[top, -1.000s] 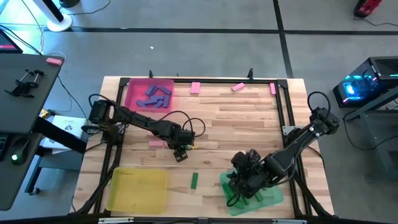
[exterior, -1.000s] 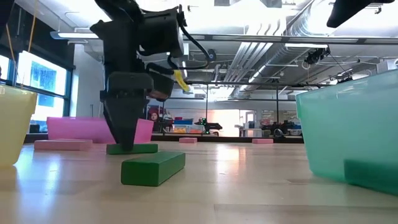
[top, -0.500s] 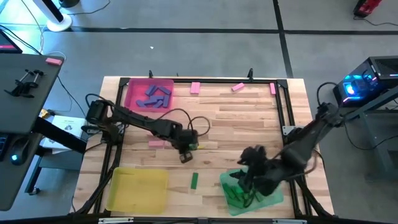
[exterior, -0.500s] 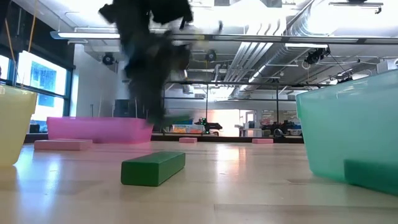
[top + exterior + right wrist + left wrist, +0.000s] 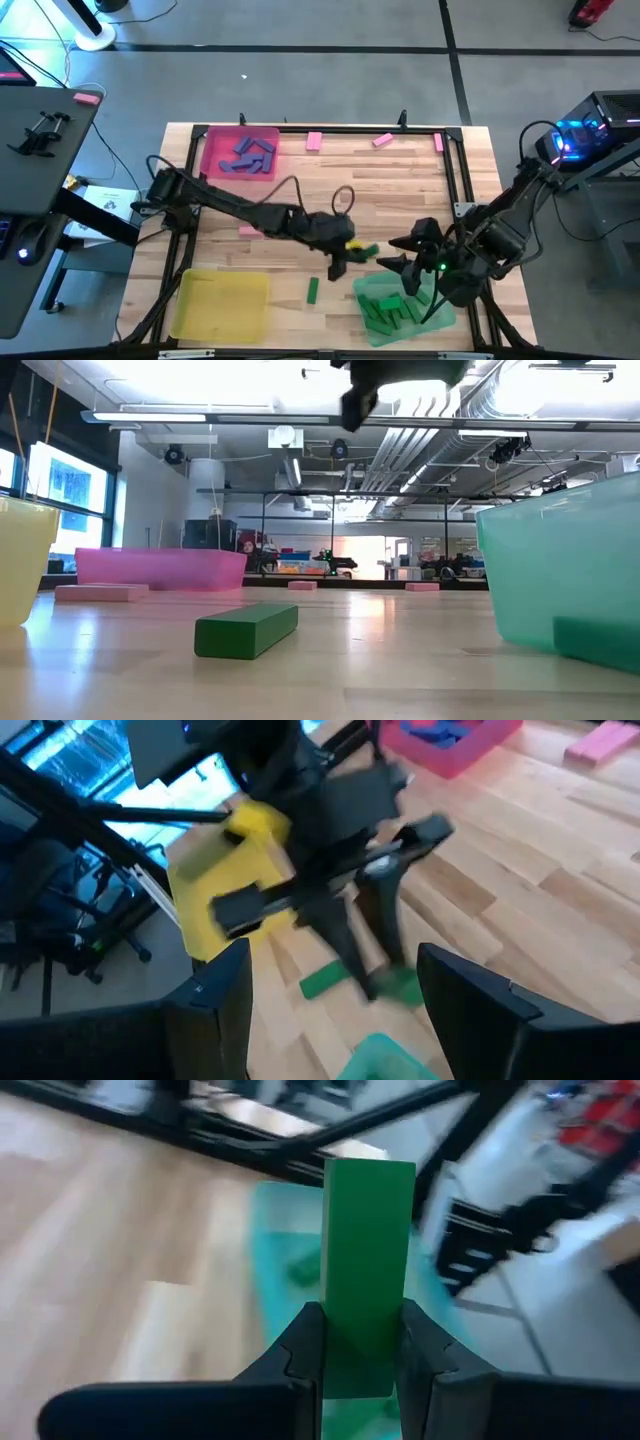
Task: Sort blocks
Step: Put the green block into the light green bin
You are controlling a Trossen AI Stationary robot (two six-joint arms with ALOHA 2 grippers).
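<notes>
My left gripper [image 5: 346, 260] is shut on a green block [image 5: 366, 251] and holds it above the table, just left of the green tray [image 5: 432, 318]. The tray has several green blocks in it. My right gripper [image 5: 402, 263] hangs open over the tray's far edge with nothing between its fingers. Another green block [image 5: 312, 290] lies flat on the table and shows close up in the low view [image 5: 247, 630]. Several purple blocks lie in the pink tray [image 5: 212, 160]. Pink blocks [image 5: 314, 141] lie along the far edge, and one [image 5: 250, 231] lies at mid-left. My left gripper pinches the green block by its two long sides [image 5: 366, 1342] between both fingers [image 5: 306, 1348], near one end. The rest of the block [image 5: 368, 1250] sticks out past the fingertips. The fingers come from above, slanting toward the table's right. The block is lifted clear of the table.
A yellow tray [image 5: 222, 303] stands at the near left corner. A black frame [image 5: 452, 170] runs along the table's far and right sides. Bare wood [image 5: 380, 195] lies in the table's middle.
My left gripper has shut on a green block that lay on the table, lifted it clear and carried it toward the table's right edge, up to the green tray. My right gripper has risen out of the green tray and stays open.
</notes>
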